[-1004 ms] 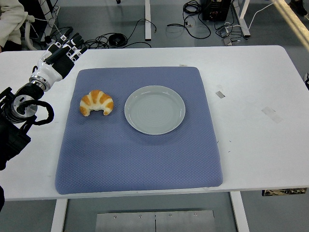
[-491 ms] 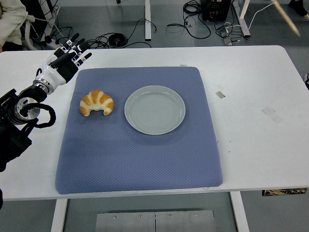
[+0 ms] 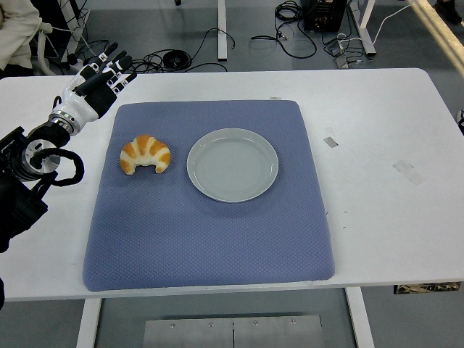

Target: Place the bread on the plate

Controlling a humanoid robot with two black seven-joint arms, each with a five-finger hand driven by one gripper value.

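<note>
Risk lies mainly in the grasp: the croissant (image 3: 145,154) sits on the blue mat (image 3: 210,239) at centre left of the frame, just beside the empty grey plate (image 3: 233,164), and a heavy pinch could crush its crust or a sideways approach could push it into the plate's rim. Left hand (image 3: 96,84) hovers in the upper left over the white tabletop (image 3: 377,145), fingers spread and empty, well apart from the croissant. Its arm is cut off by the left edge, and the right hand is out of frame.
</note>
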